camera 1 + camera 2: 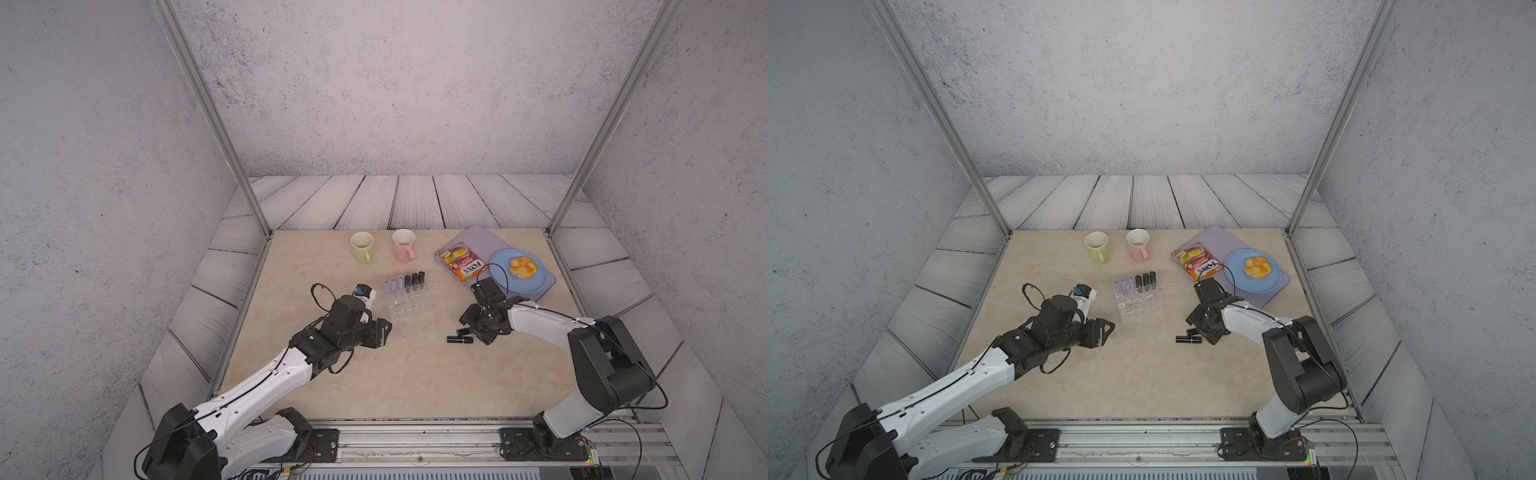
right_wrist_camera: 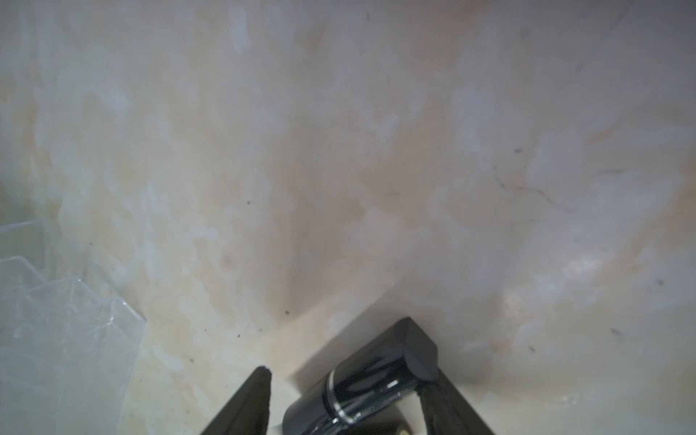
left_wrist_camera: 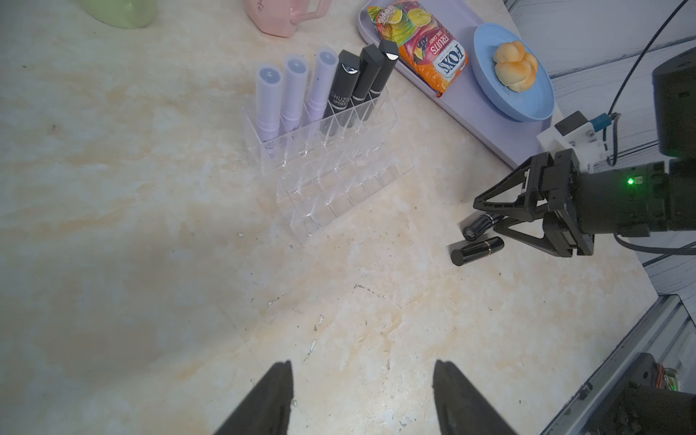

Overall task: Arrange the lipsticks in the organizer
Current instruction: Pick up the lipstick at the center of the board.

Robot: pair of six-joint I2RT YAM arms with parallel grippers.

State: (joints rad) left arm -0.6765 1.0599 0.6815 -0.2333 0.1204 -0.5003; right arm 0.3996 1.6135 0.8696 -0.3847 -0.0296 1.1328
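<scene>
While the left tool (image 3: 362,365) gapes empty, the right tool (image 2: 348,376), spread, straddles a glossy black lipstick (image 2: 380,361).

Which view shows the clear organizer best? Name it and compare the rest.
The left wrist view: the organizer is close and sharp, cells and six standing lipsticks distinct. Both top views show it small, cells barely readable. The right wrist view catches only a blurred corner.

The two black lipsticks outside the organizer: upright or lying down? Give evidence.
Lying down: both lipsticks rest lengthwise on the table, by the right tool.
</scene>
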